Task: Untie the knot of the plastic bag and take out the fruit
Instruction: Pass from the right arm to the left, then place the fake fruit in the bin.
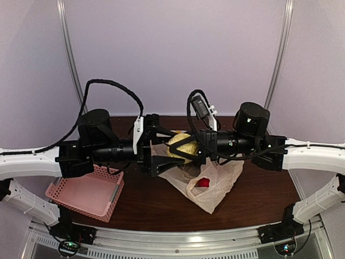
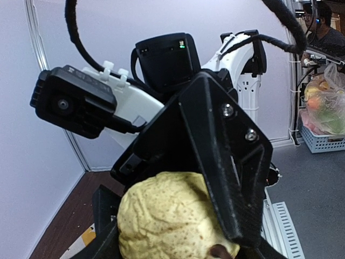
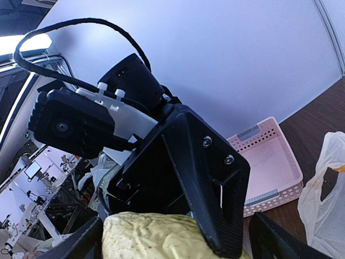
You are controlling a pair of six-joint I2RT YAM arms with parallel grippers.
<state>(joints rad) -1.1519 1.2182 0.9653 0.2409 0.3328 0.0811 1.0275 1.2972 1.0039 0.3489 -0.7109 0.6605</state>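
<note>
A wrinkled, speckled yellow fruit [image 1: 180, 145] hangs above the table between my two grippers, which face each other. My left gripper [image 1: 168, 151] has its fingers before and behind the fruit. My right gripper [image 1: 190, 148] clasps it from the other side. In the left wrist view the fruit [image 2: 167, 221] fills the space between my fingers. The right wrist view [image 3: 161, 237] shows the same. The pale peach plastic bag [image 1: 215, 189] lies slack and open on the table below, with a small red fruit [image 1: 202, 182] inside. No knot shows.
A pink perforated basket [image 1: 81, 194] sits at the front left of the brown table [image 1: 151, 205] and also shows in the right wrist view [image 3: 269, 162]. The bag's edge [image 3: 323, 189] shows at the right of that view.
</note>
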